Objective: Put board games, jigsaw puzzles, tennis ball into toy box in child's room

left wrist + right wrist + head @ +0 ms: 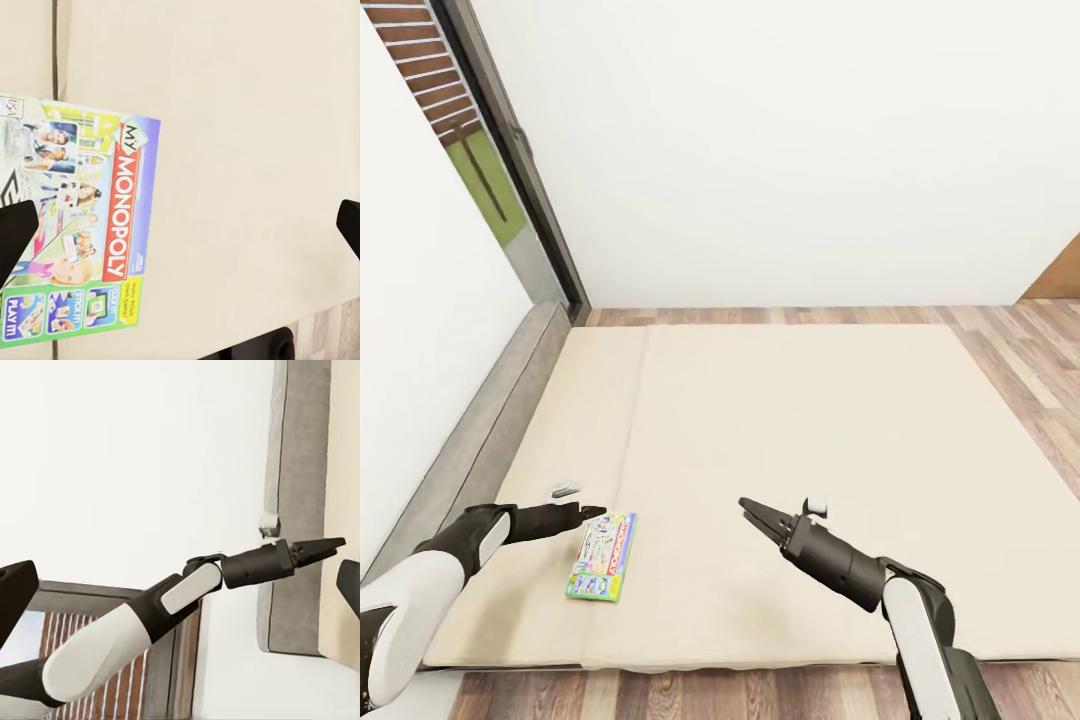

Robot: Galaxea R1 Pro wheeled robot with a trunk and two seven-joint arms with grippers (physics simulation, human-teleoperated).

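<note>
**Monopoly on bed, both grippers free**

Monopoly [602,556] flat on bed [810,420], lower left of head frame, near front edge; left gripper [592,513] just above its top end, fingers apart in wrist view, holding nothing; right gripper [752,510] lower centre, well apart from box, jaws apart, empty.
</note>
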